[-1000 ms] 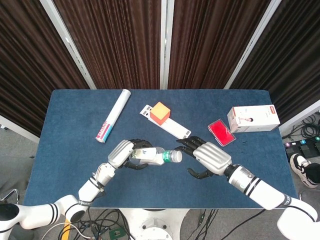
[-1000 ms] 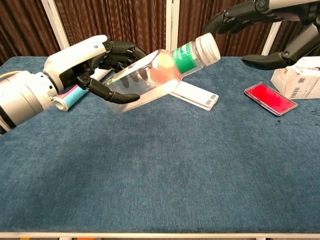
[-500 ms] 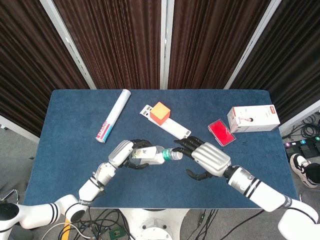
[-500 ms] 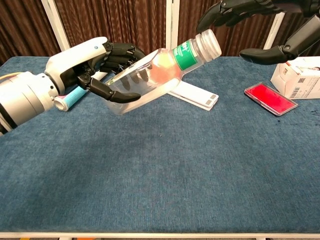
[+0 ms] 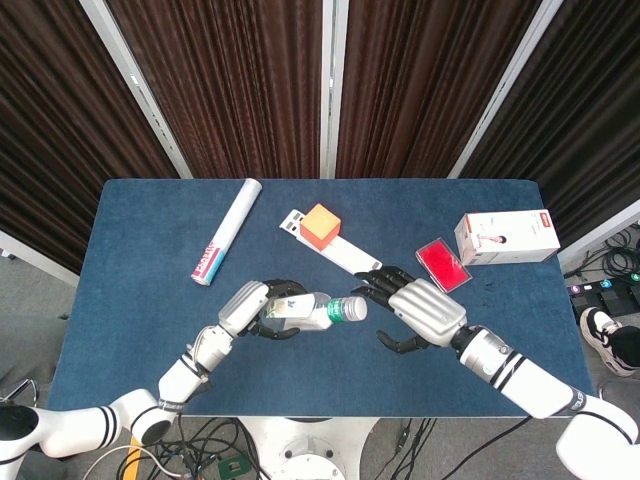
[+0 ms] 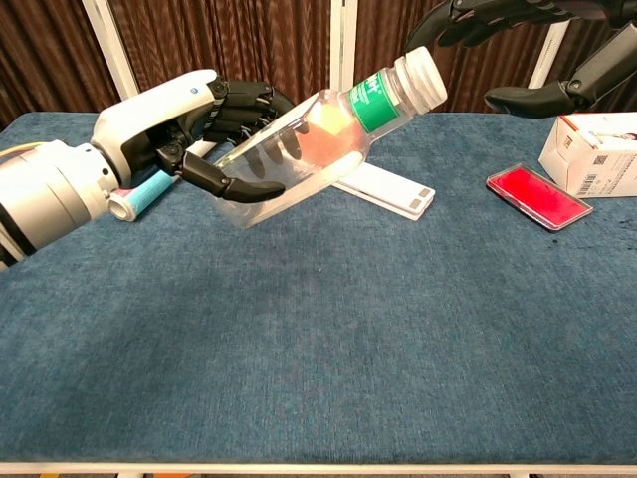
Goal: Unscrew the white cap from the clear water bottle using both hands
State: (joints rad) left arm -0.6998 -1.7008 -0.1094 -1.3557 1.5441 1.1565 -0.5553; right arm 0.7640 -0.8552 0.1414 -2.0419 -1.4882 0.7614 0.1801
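Note:
The clear water bottle (image 6: 299,149) with a green label and a white cap (image 6: 425,77) hangs tilted above the table, cap up and to the right. My left hand (image 6: 184,129) grips its lower body. In the head view the bottle (image 5: 305,311) lies between both hands, its cap (image 5: 355,309) pointing at my right hand (image 5: 420,312). My right hand (image 6: 523,45) hovers just beyond the cap with fingers spread and thumb apart, holding nothing; whether a fingertip touches the cap I cannot tell.
On the blue table (image 5: 140,290) lie a white tube (image 5: 227,231), an orange block (image 5: 320,226) on a long white bar (image 5: 345,255), a red flat case (image 5: 442,265) and a white box (image 5: 507,237) at the right.
The left hand has lifted and tipped the bottle slightly so the cap sits higher and further right. The right hand has hardly moved.

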